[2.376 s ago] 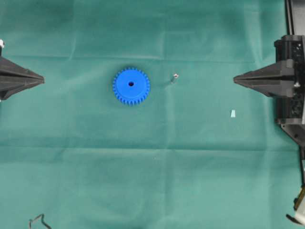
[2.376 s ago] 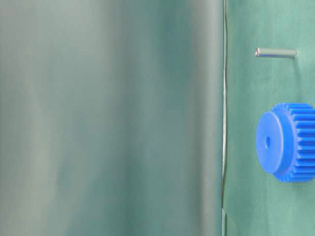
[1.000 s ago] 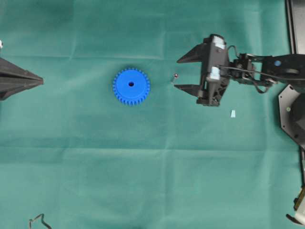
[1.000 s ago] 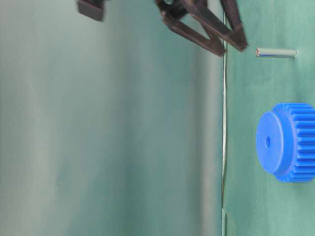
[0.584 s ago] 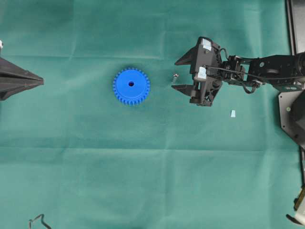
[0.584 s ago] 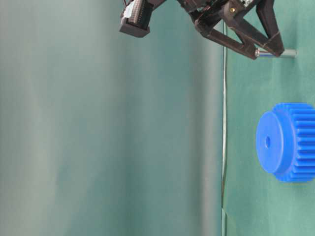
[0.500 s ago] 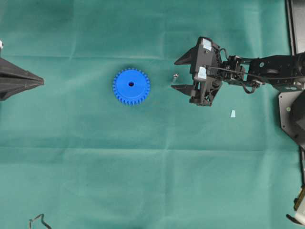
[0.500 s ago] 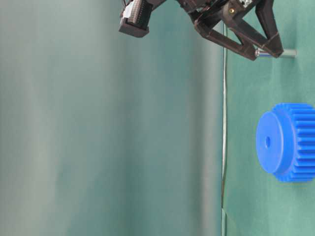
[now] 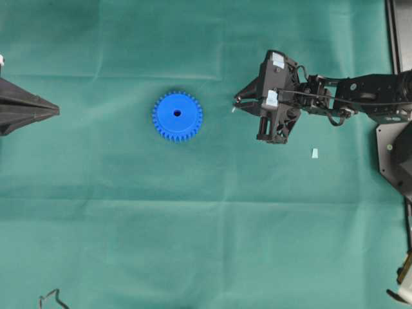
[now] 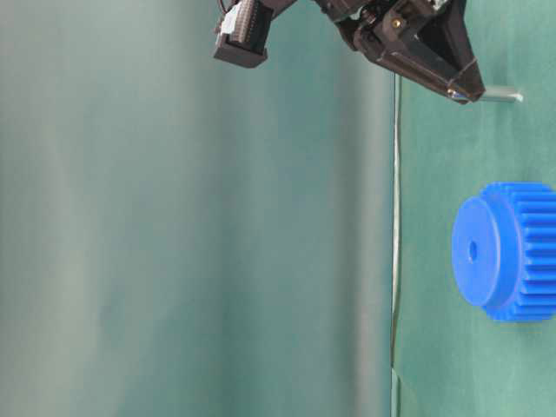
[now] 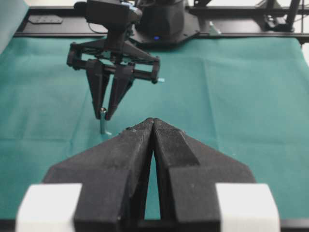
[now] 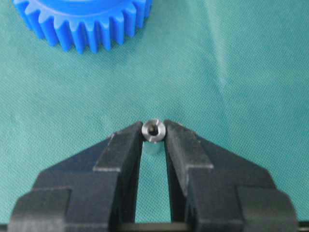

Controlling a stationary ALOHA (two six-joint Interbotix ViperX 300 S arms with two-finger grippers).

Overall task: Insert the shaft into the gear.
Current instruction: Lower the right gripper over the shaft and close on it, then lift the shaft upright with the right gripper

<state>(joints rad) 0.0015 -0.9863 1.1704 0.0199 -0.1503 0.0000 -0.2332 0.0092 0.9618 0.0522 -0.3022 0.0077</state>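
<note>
The blue toothed gear (image 9: pixel 177 116) lies flat on the green cloth, also seen in the table-level view (image 10: pixel 504 252) and at the top of the right wrist view (image 12: pixel 82 19). To its right the small silvery shaft (image 12: pixel 154 130) stands upright on the cloth. My right gripper (image 9: pixel 237 103) is shut on the shaft's top end, one fingertip on each side. The left wrist view looks across at that grip (image 11: pixel 104 115), with the shaft (image 11: pixel 103 123) reaching down to the cloth. My left gripper (image 9: pixel 56 111) rests at the table's left edge, shut and holding nothing.
A small pale blue scrap (image 9: pixel 315 153) lies on the cloth nearer the table's front than the right gripper. A bent wire piece (image 9: pixel 51 299) sits at the front left corner. The right arm's black base (image 9: pixel 396 161) stands at the right edge.
The right arm came in from the right and lowered its open jaws around the shaft. In the last half second the jaws closed onto it. Gear and left gripper have not moved.
</note>
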